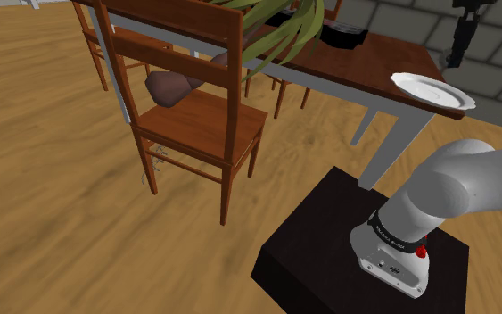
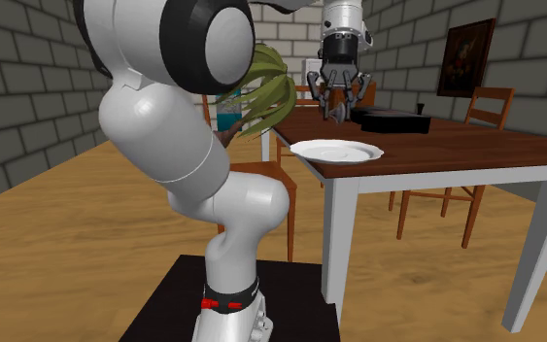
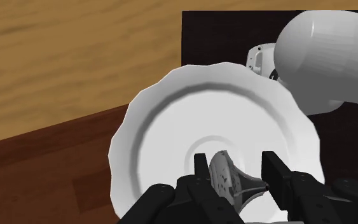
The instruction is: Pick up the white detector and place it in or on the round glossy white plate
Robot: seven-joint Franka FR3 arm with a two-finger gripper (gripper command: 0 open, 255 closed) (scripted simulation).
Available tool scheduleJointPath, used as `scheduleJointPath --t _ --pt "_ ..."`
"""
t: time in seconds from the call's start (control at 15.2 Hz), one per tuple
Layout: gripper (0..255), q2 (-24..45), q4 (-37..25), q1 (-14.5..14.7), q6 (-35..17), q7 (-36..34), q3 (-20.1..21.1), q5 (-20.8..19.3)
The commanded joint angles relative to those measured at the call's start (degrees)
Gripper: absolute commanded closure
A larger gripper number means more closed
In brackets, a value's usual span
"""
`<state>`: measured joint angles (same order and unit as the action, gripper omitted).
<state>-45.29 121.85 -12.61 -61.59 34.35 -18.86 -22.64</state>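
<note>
A: Where is the detector?

B: In the air above the plate (image 3: 165, 127). The gripper (image 3: 237, 170) has it. The two black fingers (image 3: 201, 167) are clamped on it from either side. The detector (image 3: 223, 172), a pale grey-white lump with a thin end, sits between them, over the plate's middle ring.

A: Is it touching the plate?

B: No. In the second exterior view the gripper (image 2: 337, 109) points down and hangs above the plate (image 2: 337, 151), apart from it.

A: And the plate itself?

B: It's round and glossy white, with a scalloped rim. It lies flat on the dark brown desk (image 1: 365, 62), right at a corner. The black stand (image 1: 329, 241) is on the floor just beside that corner, lower than the plate. The white arm (image 1: 454, 183) rises from the stand.

A: What else is around the plate?

B: A flat black box (image 2: 394, 121) lies on the desk beyond the plate, on the side away from the stand. Farther off on that same side is a plant (image 1: 280, 31) with long green leaves. A wooden chair (image 1: 195, 120) stands well apart from the plate, pushed towards the desk's long side. Below the plate, past the desk's edge, the wrist view shows the wooden floor (image 3: 63, 57).
</note>
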Motion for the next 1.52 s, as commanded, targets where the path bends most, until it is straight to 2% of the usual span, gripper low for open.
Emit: scheduleJointPath --t 0.0,0.53,1.06,1.12,1.45 --pt "255 -0.8 2.0 -0.1 -1.3 -0.3 -0.3 -0.2" --pt "255 -3.4 9.8 -0.5 -6.4 -1.8 -1.5 -1.0" --pt "255 -3.4 9.8 -0.5 -6.4 -1.8 -1.5 -1.0" --pt "0 -3.4 9.8 -0.5 -6.4 -1.8 -1.5 -1.0" --pt "0 -3.4 9.8 -0.5 -6.4 -1.8 -1.5 -1.0"
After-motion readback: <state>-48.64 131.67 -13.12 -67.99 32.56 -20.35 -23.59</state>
